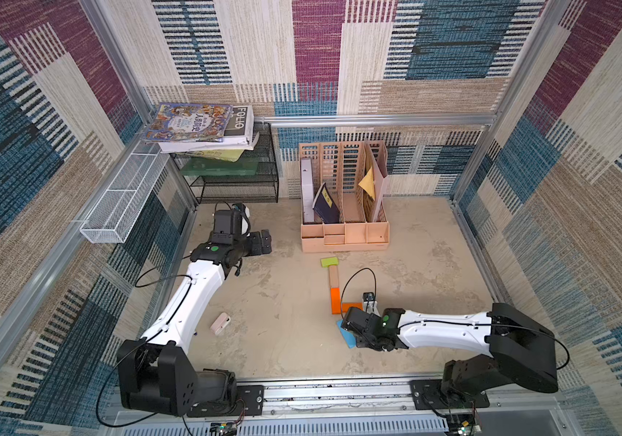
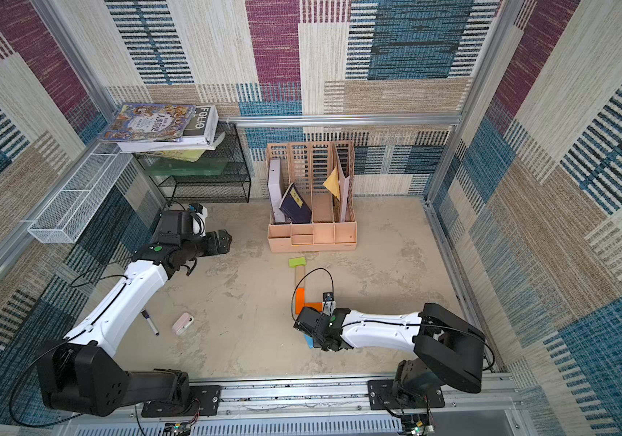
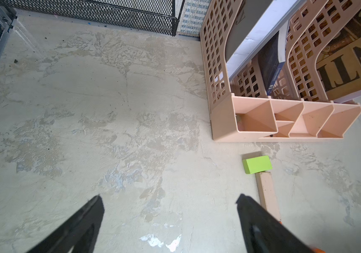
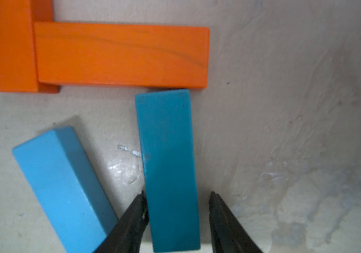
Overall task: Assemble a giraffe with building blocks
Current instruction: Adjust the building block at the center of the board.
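The giraffe lies flat on the floor in both top views: lime-green head, tan neck, and two orange blocks forming an L. In the right wrist view the orange L sits beyond a light blue block that slants outward and a darker blue block whose far end meets the L. My right gripper points down over that darker block, open and straddling it; one finger touches its edge, the other stands off. My left gripper hovers wide open, with nothing between its fingers, left of the head.
A pink desk organizer with files stands just behind the head. A black mesh rack carrying books fills the back left, and a white mesh basket hangs on the left wall. A pinkish case and a marker pen lie near the left arm.
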You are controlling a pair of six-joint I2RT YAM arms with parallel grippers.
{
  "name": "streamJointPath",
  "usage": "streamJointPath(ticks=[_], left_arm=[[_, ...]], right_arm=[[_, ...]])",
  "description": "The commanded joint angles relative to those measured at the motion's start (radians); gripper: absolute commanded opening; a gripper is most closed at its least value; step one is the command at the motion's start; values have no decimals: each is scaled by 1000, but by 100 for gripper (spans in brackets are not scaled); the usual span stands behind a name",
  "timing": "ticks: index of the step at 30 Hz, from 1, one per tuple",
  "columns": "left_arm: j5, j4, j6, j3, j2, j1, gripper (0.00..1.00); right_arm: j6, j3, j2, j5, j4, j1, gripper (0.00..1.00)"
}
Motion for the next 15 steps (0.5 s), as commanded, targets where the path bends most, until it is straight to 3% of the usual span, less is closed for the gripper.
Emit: streamJointPath(ticks=[1, 15], left_arm=[[-5, 4, 9, -2, -5, -1, 99], [-7, 3, 8, -1, -2, -1, 99]], right_arm=[[10, -5, -3, 9, -39, 1, 50], [21, -10, -6, 3, -39, 15, 43]])
